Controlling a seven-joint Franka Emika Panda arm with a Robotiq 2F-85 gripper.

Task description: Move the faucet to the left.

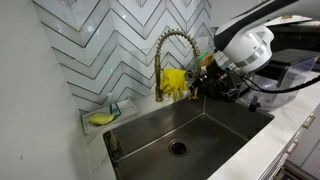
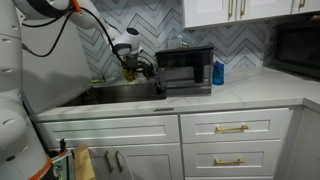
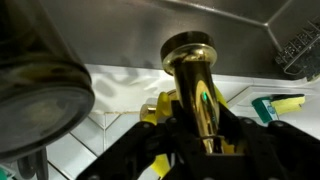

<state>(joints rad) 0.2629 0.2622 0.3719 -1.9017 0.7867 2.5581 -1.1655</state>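
Observation:
The brass-gold gooseneck faucet [image 1: 172,40] rises behind the sink, and its coiled spring hose arches to the right. In the wrist view its brass tube [image 3: 195,85] runs straight down between my black fingers. My gripper [image 3: 205,135] is shut on this tube, with a finger on each side. In an exterior view the gripper [image 1: 203,78] sits at the right end of the arch, next to the yellow gloves [image 1: 175,82]. In an exterior view the gripper [image 2: 135,63] is over the sink, left of the microwave, and the faucet is hard to make out there.
The steel sink [image 1: 215,118] lies below, with a drain [image 1: 178,147]. A yellow sponge [image 1: 100,118] sits at its back left corner and also shows in the wrist view [image 3: 277,105]. A black microwave [image 2: 185,70] and a blue bottle [image 2: 218,72] stand on the counter. The tiled wall [image 1: 100,50] is close behind.

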